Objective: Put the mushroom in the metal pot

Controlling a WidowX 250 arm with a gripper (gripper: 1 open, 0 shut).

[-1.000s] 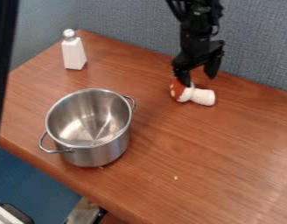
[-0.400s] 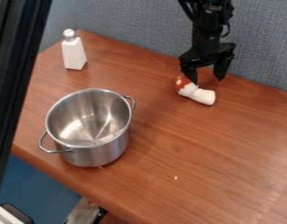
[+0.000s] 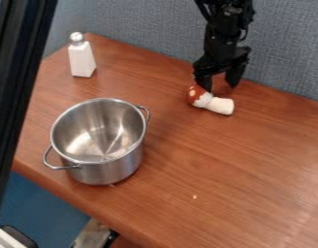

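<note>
a lab-like test setup: wooden table (image 3: 239, 165) against plain blue-grey backdrop (image 3: 136, 24)

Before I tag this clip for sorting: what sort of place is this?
Probably a lab tabletop staged as a toy kitchen: a wooden table against a blue backdrop, a metal pot, a toy mushroom and a white bottle.

The metal pot (image 3: 100, 141) is gleaming like polished steel; the table (image 3: 239, 184) is showing smooth, reddish wood grain.

The gripper (image 3: 215, 79) hangs over the table's (image 3: 252, 165) far edge. The mushroom (image 3: 208, 101) lies directly beneath it. The metal pot (image 3: 100, 141) sits nearer and leftward; a bottle (image 3: 80, 56) stands far left.
</note>
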